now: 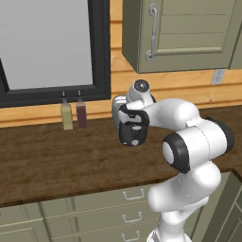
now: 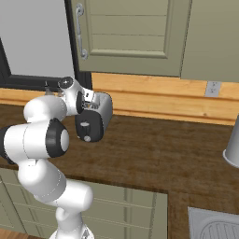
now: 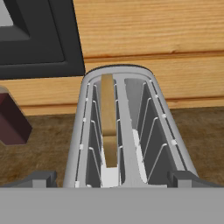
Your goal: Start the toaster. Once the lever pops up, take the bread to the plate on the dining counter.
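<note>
Now gripper hovering over toaster, fingers spread wide, holding nothing. Tan bread sitting edge-up in left wire slot. Rounded silver shell backing onto wood wall, countertop open to right.

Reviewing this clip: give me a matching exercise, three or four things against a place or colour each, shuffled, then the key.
Things:
1. bread
2. toaster
3. yellowish bottle
4. dark red bottle

Places or colours:
A. leftmost of the pair under the window
B. stands in the left slot in the hand view
C. on the countertop with drawers, by the wooden wall
D. next to the yellowish one, nearer the toaster

Pairs: 1-B, 2-C, 3-A, 4-D
</note>
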Controlling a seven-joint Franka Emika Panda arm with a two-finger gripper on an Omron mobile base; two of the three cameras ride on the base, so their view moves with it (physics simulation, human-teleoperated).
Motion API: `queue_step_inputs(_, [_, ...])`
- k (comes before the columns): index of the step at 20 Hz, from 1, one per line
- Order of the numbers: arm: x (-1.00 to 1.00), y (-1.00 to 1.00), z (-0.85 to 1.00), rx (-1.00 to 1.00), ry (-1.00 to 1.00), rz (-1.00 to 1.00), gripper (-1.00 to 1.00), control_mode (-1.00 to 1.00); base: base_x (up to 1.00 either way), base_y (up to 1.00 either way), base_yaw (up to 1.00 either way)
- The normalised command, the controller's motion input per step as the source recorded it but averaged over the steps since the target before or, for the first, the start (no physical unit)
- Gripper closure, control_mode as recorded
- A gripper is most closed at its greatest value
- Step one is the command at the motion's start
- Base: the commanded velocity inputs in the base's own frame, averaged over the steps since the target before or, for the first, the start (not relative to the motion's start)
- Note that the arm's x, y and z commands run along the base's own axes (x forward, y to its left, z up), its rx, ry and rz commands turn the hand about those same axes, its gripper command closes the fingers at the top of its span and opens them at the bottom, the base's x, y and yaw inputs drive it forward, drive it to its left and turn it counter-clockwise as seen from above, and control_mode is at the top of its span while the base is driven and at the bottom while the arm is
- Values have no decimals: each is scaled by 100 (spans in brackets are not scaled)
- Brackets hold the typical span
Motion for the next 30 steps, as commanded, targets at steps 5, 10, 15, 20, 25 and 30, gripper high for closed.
queue_step_inputs(5, [0,0,0,0,0,0,-100,-100,0,0,0])
queue_step_inputs(10, [0,0,0,0,0,0,-100,-100,0,0,0])
queue_step_inputs(15, [0,0,0,0,0,0,-100,-100,0,0,0])
queue_step_inputs(20, [0,0,0,0,0,0,-100,-100,0,0,0])
queue_step_inputs(25, [0,0,0,0,0,0,-100,-100,0,0,0])
queue_step_inputs(30, [0,0,0,0,0,0,-100,-100,0,0,0])
